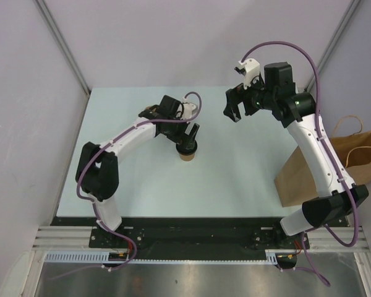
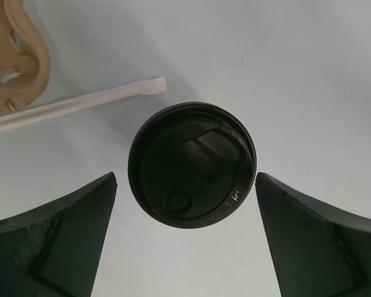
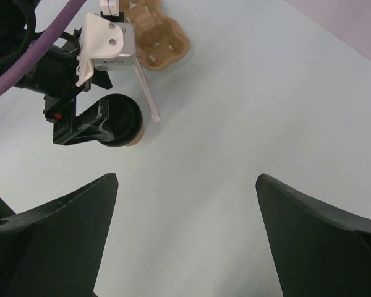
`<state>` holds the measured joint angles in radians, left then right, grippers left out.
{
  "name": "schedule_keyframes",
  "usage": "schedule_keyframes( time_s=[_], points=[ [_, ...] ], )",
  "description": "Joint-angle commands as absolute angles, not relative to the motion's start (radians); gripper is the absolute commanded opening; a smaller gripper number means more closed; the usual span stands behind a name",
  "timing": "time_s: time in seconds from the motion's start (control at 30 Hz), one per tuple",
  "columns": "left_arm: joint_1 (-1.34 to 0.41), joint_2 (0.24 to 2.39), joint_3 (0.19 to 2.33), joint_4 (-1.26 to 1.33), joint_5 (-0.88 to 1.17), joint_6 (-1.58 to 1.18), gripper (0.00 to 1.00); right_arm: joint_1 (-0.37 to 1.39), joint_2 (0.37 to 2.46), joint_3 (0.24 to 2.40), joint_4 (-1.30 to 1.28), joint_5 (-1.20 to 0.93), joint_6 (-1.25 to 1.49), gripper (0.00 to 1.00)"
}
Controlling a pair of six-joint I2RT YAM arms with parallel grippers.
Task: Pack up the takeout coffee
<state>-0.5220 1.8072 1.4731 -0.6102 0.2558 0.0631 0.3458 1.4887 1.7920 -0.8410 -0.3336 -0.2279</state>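
Black-lidded takeout coffee (image 2: 191,164) stands upright near the middle of the desk (image 1: 235,179), between the spread jaws of the left gripper (image 2: 186,178), not touching them. Further right, the right gripper (image 3: 185,182) is wide open and empty.

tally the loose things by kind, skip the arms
small tan paper cup with round black plastic lid: 1
brown pulp cup carrier: 1
pale paper-wrapped straw: 1
large brown paper bag with handles: 1
total: 4

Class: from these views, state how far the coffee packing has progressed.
Done: the takeout coffee is lidded. In hand: the open left end effector straddles it, not yet gripping. Left: grasp it, carry it into the paper bag on the right.
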Motion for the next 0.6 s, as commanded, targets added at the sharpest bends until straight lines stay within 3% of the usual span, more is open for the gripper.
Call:
schedule_keyframes(
  time_s=[0.0, 0.3, 0.57],
  points=[
    [-0.545, 1.815, 1.52, -0.609, 0.25, 0.091, 1.0, 0.345, 1.454, 1.786, -0.824, -0.302, -0.216, 1.0],
    [-0.56, 1.856, 1.539, -0.615, 0.209, 0.101, 0.97, 0.344, 1.451, 1.782, -0.816, -0.296, -0.219, 1.0],
    [-0.566, 1.882, 1.537, -0.618, 0.189, 0.109, 0.86, 0.341, 1.437, 1.77, -0.816, -0.287, -0.225, 1.0]
  ],
)
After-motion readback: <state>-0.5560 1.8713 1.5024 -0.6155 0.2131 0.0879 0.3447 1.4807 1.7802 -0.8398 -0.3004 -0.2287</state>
